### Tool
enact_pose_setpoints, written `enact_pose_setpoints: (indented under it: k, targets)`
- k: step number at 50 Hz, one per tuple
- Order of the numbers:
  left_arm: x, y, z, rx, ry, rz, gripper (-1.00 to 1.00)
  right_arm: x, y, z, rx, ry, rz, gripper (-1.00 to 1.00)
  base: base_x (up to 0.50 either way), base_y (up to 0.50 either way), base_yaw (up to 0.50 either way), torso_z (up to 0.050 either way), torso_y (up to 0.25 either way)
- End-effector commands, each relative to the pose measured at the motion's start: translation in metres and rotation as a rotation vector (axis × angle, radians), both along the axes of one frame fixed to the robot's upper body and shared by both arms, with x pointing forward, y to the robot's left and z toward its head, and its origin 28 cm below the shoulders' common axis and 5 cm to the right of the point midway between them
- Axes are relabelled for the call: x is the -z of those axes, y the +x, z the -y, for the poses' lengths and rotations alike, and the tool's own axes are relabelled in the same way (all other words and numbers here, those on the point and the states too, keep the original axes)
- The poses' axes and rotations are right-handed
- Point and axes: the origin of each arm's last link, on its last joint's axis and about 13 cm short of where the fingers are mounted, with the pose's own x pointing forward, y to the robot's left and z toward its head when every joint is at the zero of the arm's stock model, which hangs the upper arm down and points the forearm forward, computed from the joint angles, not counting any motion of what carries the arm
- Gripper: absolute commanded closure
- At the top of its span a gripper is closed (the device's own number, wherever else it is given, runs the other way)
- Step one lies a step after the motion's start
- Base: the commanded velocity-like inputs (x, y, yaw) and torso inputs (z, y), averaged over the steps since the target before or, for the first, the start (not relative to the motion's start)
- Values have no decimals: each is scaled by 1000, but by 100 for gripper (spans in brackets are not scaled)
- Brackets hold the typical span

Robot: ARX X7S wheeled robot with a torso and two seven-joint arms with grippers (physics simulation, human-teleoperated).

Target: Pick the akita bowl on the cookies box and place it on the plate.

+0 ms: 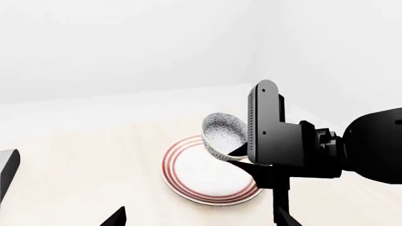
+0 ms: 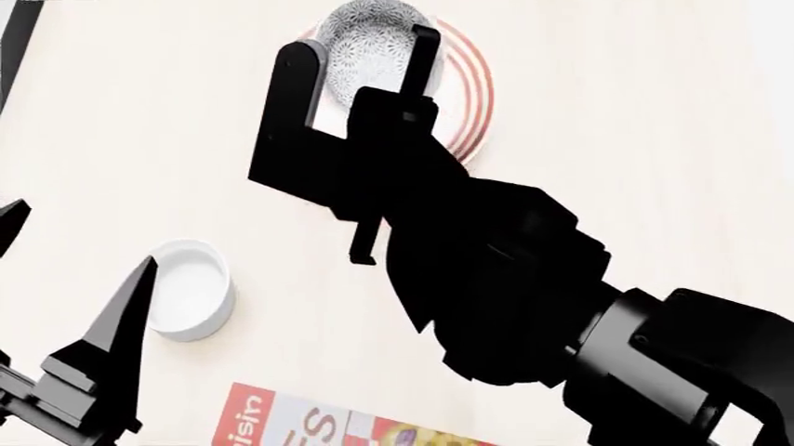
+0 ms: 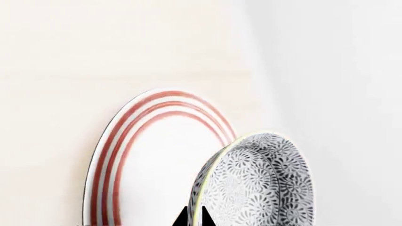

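Note:
The akita bowl hangs tilted over the plate, its speckled pattern showing inside and out. My right gripper is shut on the bowl's rim. In the right wrist view the fingertips pinch the rim of the akita bowl in front of the red-ringed plate. The left wrist view has the akita bowl held above the plate by my right gripper. My left gripper is open at the near left, holding nothing. A corner of the cookies box lies at the near edge.
A small plain white cup stands on the pale table beside my left gripper's fingers. A dark object sits at the table's side. My right arm crosses the middle of the head view.

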Motion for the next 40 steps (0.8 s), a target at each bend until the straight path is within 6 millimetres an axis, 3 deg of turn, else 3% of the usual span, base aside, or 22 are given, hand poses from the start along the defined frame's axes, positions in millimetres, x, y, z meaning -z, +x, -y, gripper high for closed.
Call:
enact_pose_setpoints:
  k: [1, 27, 40]
  targets:
    - [2, 0, 0, 1, -6, -9, -100, 6, 5, -5, -7, -2, 22, 100, 0, 0, 0, 0, 0]
    - [5, -1, 0, 13, 5, -14, -100, 23, 15, -10, -5, 1, -4, 100, 0, 0, 0, 0, 0]
    - [5, -1, -1, 13, 6, -12, -100, 32, 30, -6, 45, 20, -26, 100, 0, 0, 0, 0, 0]
